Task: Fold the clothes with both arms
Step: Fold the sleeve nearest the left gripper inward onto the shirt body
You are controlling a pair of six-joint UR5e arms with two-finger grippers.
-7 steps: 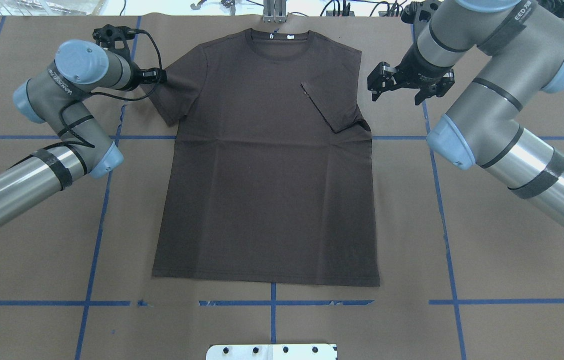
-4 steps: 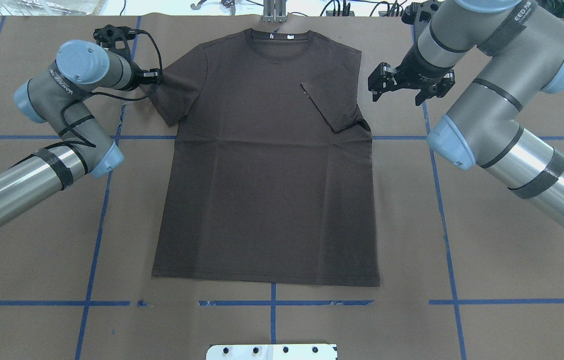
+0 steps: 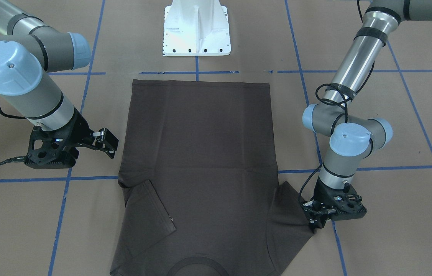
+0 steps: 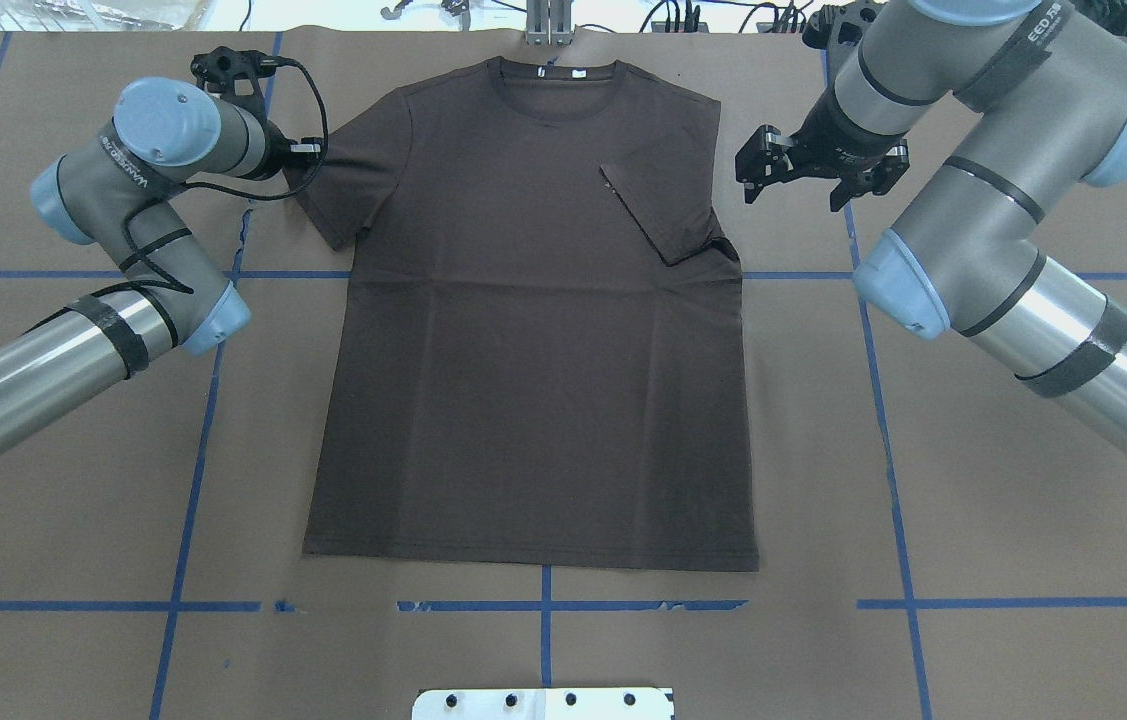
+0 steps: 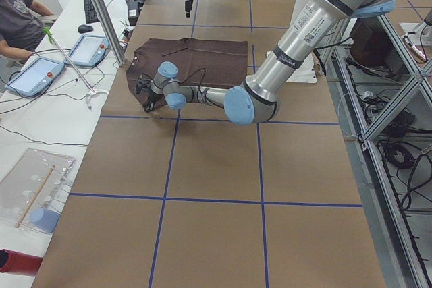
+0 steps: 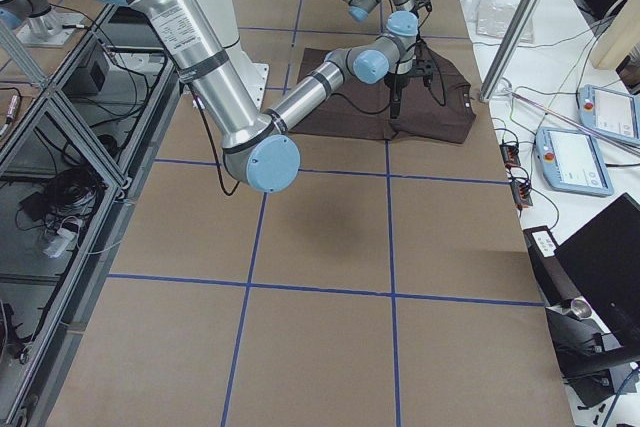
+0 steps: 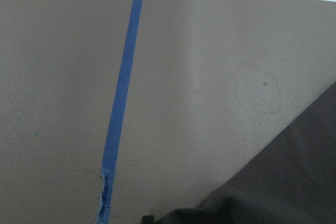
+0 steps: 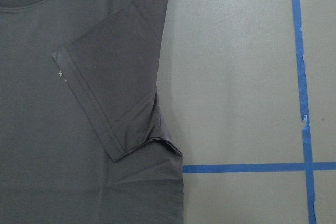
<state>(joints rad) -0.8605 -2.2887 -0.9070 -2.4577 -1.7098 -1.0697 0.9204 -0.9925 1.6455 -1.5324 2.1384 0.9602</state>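
The dark grey-brown T-shirt [image 4: 533,380] lies flat, front up, with its collar [image 4: 563,95] at the far edge. One sleeve [image 4: 658,210] is folded inward onto the chest, which the right wrist view shows as the sleeve [image 8: 115,87] lying over the body. My left gripper [image 4: 308,152] sits low at the hem of the other, spread sleeve [image 4: 343,190]. It is closing on that sleeve edge, as the front-facing view shows for the left gripper [image 3: 315,225]. My right gripper [image 4: 791,190] hovers open beside the folded shoulder, apart from the cloth.
The brown table cover carries blue tape lines [image 4: 193,450]. The white pedestal base [image 3: 196,28] stands at the near edge behind the hem. A person [image 5: 20,18] sits by tablets [image 5: 91,48] beyond the collar end, next to a metal post [image 5: 101,11].
My left gripper has stayed almost in place while closing at the sleeve edge. The right gripper stays nearly still and open.
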